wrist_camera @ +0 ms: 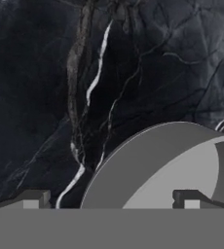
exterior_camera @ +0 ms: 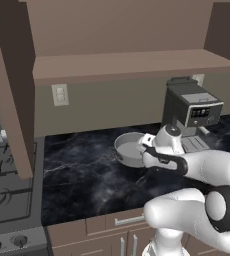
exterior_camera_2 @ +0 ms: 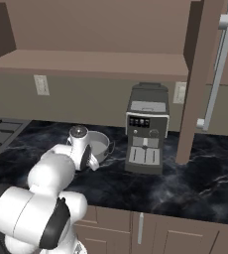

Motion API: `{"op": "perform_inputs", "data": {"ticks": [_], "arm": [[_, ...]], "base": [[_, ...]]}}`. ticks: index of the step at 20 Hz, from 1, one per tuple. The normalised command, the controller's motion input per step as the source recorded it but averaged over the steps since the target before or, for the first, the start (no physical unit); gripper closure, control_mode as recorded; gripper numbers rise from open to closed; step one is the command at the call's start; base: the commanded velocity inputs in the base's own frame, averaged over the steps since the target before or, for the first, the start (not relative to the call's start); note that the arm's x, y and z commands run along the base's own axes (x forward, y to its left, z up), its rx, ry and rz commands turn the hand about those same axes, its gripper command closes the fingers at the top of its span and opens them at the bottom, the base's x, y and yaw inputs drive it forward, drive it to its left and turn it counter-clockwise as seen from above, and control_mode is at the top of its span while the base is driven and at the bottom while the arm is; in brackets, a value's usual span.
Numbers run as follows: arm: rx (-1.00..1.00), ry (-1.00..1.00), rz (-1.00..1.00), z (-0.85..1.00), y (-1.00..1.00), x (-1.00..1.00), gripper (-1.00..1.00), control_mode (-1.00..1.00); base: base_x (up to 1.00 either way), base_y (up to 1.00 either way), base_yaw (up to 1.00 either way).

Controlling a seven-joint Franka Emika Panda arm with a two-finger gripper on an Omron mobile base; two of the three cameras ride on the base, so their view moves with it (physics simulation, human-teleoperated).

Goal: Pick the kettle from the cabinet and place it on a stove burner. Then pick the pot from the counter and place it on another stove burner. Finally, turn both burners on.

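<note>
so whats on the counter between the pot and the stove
Nothing: in the left base view, only bare black counter lies between the pot and the stove.

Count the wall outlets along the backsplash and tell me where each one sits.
2. One outlet is on the wall left of the pot, nearer the stove; the other outlet is just right of the coffee machine. More may be hidden.

Pot (wrist_camera: 148, 165): matt grey metal, smooth. Bench (exterior_camera: 87, 170): glossy black marble, white veins. Cabinet (exterior_camera: 127, 65): matt brown wood.
</note>
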Motion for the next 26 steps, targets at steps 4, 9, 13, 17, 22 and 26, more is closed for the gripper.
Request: {"op": "perform_inputs", "data": {"ticks": [4, 9, 13, 17, 22, 26], "arm": [[0.0, 0.0, 0.0, -0.16, 0.0, 0.15, -1.0, -1.0], [0.0, 0.0, 0.0, -0.08, 0.0, 0.22, -1.0, -1.0], [0.0, 0.0, 0.0, -0.04, 0.0, 0.2, -1.0, -1.0], [-0.01, 0.03, 0.0, -0.01, 0.0, 0.17, -1.0, -1.0], [-0.01, 0.04, 0.0, -0.09, 0.0, 0.08, -1.0, -1.0], [0.0, 0.05, 0.0, -0.17, 0.0, 0.05, 1.0, -1.0]], "base": [[0.0, 0.0, 0.0], [0.0, 0.0, 0.0], [0.0, 0.0, 0.0], [0.0, 0.0, 0.0], [0.0, 0.0, 0.0], [0.0, 0.0, 0.0]]}}
